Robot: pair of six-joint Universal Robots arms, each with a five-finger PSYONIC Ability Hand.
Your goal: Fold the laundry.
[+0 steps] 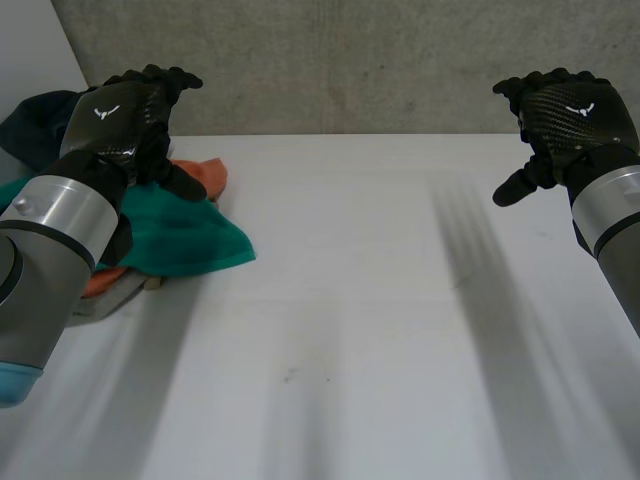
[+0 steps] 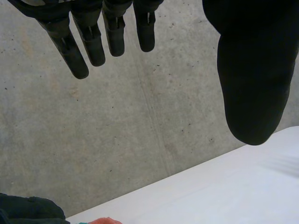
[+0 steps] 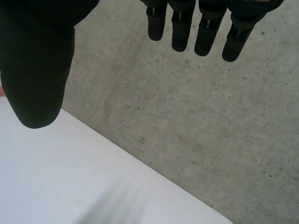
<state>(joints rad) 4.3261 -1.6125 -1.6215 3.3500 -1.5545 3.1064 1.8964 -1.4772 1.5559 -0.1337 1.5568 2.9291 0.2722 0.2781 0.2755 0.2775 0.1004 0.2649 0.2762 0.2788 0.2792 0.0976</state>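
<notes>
**Both hands raised and empty; laundry heaped at the table's left**

From the head view we find a small heap of laundry (image 1: pixel 150 215) at about nine o'clock on the white table (image 1: pixel 380 330). A dark cloth (image 1: pixel 35 130) sits toward ten o'clock. A teal cloth (image 1: pixel 195 245) lies over the top, with a free corner pointing toward three o'clock. An orange cloth (image 1: pixel 208 175) shows just beyond the teal one.

The left hand (image 1: pixel 125 115) hovers above the heap. Its fingers are straight and set apart from the thumb, and it holds nothing.

At about two o'clock the right hand (image 1: pixel 565 115) hangs over bare table, well apart from the heap. Its fingers are relaxed and it too is empty. A concrete wall (image 1: pixel 350 60) runs behind the table.

We judge these cloths to be light, soft and limp. They would sag and bunch when lifted, and they offer no stiff edge to push against. The teal cloth is on top, so it looks the easiest to free. We would pinch its free corner between thumb and fingers. The layers may cling, so the orange cloth could drag along with it.
</notes>
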